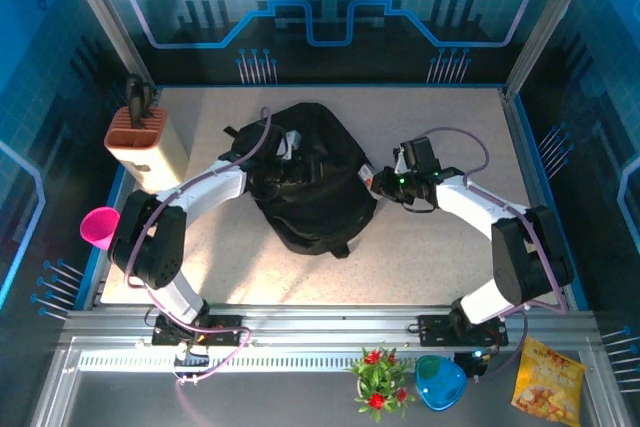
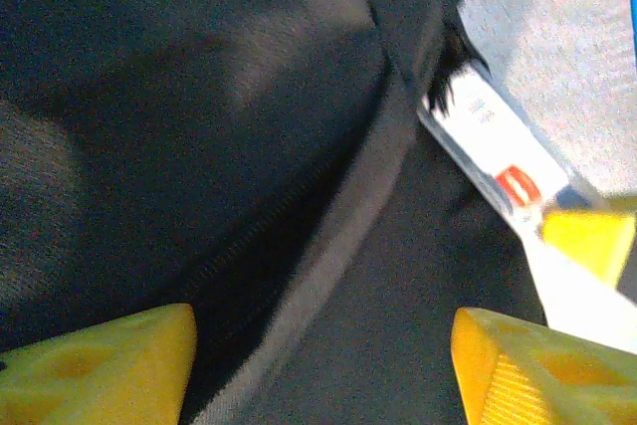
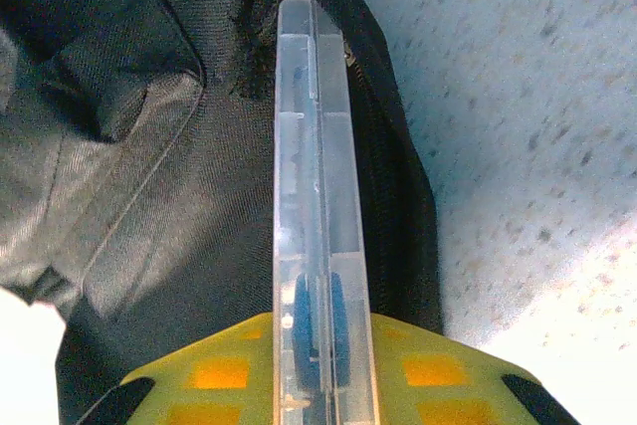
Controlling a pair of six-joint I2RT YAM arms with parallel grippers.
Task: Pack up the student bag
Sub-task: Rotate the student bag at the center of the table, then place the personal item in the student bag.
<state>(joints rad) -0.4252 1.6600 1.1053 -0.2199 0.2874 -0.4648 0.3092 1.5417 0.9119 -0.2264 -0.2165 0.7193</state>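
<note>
The student bag [image 1: 312, 177], a large black fabric backpack, lies in the middle of the table. My left gripper [image 1: 283, 169] rests on its upper left part. In the left wrist view this gripper [image 2: 323, 345] is open, its yellow fingers [image 2: 109, 360] standing wide either side of a grey seam in the bag's fabric [image 2: 199, 97]. My right gripper [image 1: 385, 184] is at the bag's right edge, shut on a clear plastic case [image 3: 317, 196] held edge-on, with something blue inside. The case's far end reaches the bag's zip edge [image 3: 393, 196]. The same case [image 2: 498, 161] shows in the left wrist view.
A beige holder with an orange top [image 1: 145, 137] stands at the back left, and a pink cup [image 1: 98, 227] sits at the left edge. On the front rail are a small plant [image 1: 378, 379], a blue object [image 1: 438, 382] and a yellow snack bag [image 1: 547, 379].
</note>
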